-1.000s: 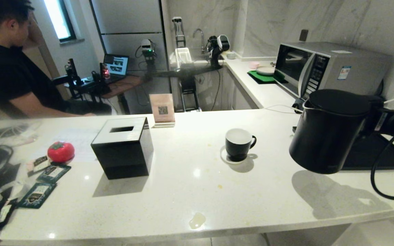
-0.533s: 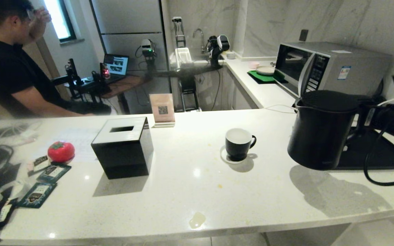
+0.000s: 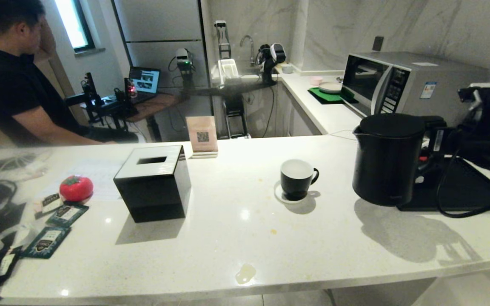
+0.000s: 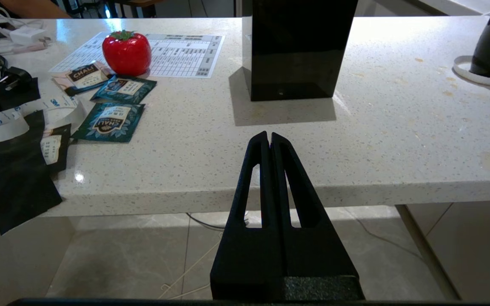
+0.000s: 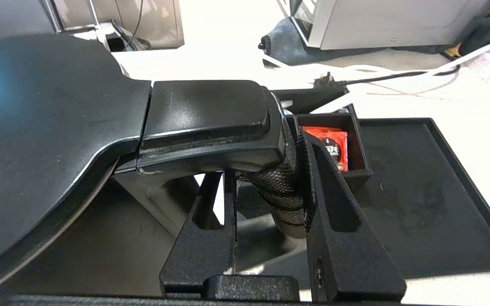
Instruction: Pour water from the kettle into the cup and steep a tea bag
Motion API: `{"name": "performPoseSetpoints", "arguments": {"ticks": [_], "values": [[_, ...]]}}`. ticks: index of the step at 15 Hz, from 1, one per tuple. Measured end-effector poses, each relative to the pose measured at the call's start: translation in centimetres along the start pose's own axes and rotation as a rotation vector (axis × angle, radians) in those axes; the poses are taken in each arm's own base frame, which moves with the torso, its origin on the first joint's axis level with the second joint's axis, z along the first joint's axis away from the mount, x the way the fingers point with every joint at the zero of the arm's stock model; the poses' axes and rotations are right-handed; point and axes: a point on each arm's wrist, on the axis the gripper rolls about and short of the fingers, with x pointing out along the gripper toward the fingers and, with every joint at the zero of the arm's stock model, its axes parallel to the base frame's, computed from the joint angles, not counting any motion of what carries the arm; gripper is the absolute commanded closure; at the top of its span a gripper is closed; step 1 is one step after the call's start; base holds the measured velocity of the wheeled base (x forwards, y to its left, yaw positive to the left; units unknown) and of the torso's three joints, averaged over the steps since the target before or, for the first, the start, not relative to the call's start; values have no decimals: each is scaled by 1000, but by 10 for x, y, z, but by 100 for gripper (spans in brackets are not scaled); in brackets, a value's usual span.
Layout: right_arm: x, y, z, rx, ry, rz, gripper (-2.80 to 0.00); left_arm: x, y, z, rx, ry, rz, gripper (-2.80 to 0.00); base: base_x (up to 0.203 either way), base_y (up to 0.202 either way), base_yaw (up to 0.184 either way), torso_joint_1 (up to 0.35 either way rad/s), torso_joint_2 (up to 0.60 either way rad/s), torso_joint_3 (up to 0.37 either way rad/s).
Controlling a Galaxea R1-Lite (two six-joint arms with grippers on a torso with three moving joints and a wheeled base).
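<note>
kettle (image 3: 387, 161): was tilted, now upright, by the tray's edge
right claw (image 5: 270, 187): still clamped on its handle
cup (image 3: 297, 178): left of the kettle, apart
left claw (image 4: 269, 142): parked, pressed together
read: pour's next, tea bag after

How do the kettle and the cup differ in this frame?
The kettle is far taller than the cup. The kettle has a flat lid; the cup is open, white inside. The right gripper clamps the kettle's handle; the cup stands free on a white coaster. Both are black.
</note>
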Motion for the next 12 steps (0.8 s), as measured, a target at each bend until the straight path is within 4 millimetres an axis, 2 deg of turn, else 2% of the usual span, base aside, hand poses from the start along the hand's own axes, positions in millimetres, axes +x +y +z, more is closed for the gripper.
{"name": "performPoseSetpoints", "arguments": {"ticks": [12], "values": [[32,26,18,-88,13,2,0,0,0,0,0,0,-1,0,0,0,0,0,0,0]]}}
